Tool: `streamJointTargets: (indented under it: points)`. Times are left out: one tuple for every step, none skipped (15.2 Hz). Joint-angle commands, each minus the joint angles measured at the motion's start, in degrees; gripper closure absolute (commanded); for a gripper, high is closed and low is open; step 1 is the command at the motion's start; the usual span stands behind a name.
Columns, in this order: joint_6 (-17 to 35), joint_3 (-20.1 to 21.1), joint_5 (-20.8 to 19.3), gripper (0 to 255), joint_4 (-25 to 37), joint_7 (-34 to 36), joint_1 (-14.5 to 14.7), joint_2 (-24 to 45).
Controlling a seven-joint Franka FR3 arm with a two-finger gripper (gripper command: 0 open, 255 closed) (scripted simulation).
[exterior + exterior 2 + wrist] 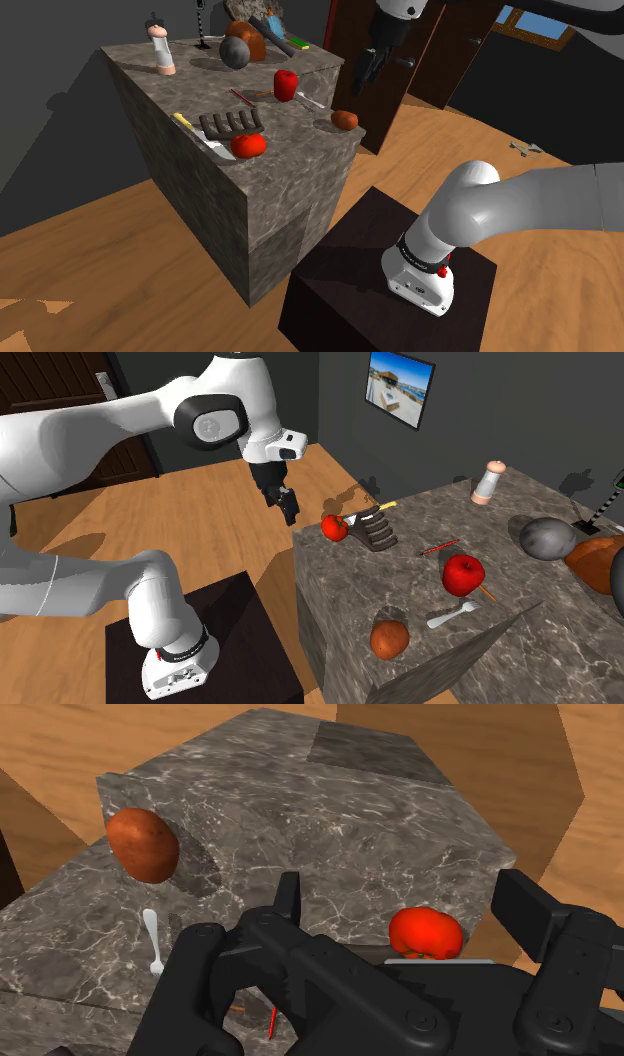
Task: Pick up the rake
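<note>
Risk first: the rake (232, 124) lies flat and low on the counter top (300, 150), near the corner on the edge that faces the stand. A steep descent likely knocks the fingertips on the stone before they catch the toothed head. A red tomato (335, 528) sits just beside the head, on the claw's side. A careless approach probably bumps it over the edge, or the fingers pinch it instead of the rake. A yellow-handled tool (184, 121) lies against the rake; cannot tell whether they overlap, and it may drag along. The gripper (285, 502) hangs out past that same edge, raised, over the floor. Its fingers (290, 899) stand wide apart and hold nothing. Rake and claw are apart, with the tomato between them. Apple (462, 573) and fork (455, 615) lie farther along the top.
</note>
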Motion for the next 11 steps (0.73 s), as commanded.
streamJointTargets:
  points:
    - [0.0, 0.0, 0.0, 0, 0.0, 0.0, 0.0, 0.0]
    - [1.22, 0.64, 0.48, 0, 0.16, 1.27, -0.05, 1.89]
    - [2.42, 1.28, 0.94, 0, 0.4, 2.52, -0.11, 3.83]
    - [3.6, 1.89, 1.38, 0, 0.72, 3.76, -0.18, 5.82]
    - [4.75, 2.49, 1.77, 0, 1.13, 4.99, -0.24, 7.85]
    - [5.86, 3.07, 2.14, 0, 1.61, 6.21, -0.31, 9.93]
    - [6.94, 3.63, 2.48, 0, 2.16, 7.41, -0.39, 12.04]
    - [7.98, 4.17, 2.79, 0, 2.8, 8.61, -0.47, 14.19]
    - [8.98, 4.69, 3.06, 0, 3.51, 9.79, -0.55, 16.37]
    - [9.94, 5.19, 3.29, 0, 4.29, 10.97, -0.62, 18.58]
    - [10.85, 5.66, 3.49, 0, 5.15, 12.15, -0.7, 20.81]
